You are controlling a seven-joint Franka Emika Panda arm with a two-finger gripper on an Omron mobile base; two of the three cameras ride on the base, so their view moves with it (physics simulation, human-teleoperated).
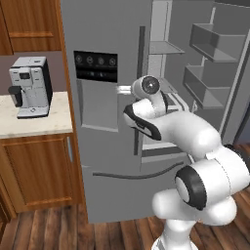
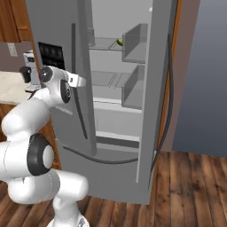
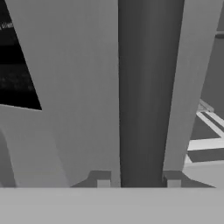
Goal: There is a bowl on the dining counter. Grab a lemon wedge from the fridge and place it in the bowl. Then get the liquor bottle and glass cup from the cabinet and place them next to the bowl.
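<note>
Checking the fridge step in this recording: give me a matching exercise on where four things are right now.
Things:
1. coffee machine
2. lemon wedge
3. dispenser panel
4. hand

Places:
A. on an upper fridge shelf
B. on the beige counter beside the fridge
C. tips either side of the dark door handle
D. set into the front of a fridge door

Pairs: 1-B, 2-A, 3-D, 4-C

arm (image 1: pixel 195 146): bent, reaching forward | fingers (image 3: pixel 103 180): apart, level, pointing ahead
</note>
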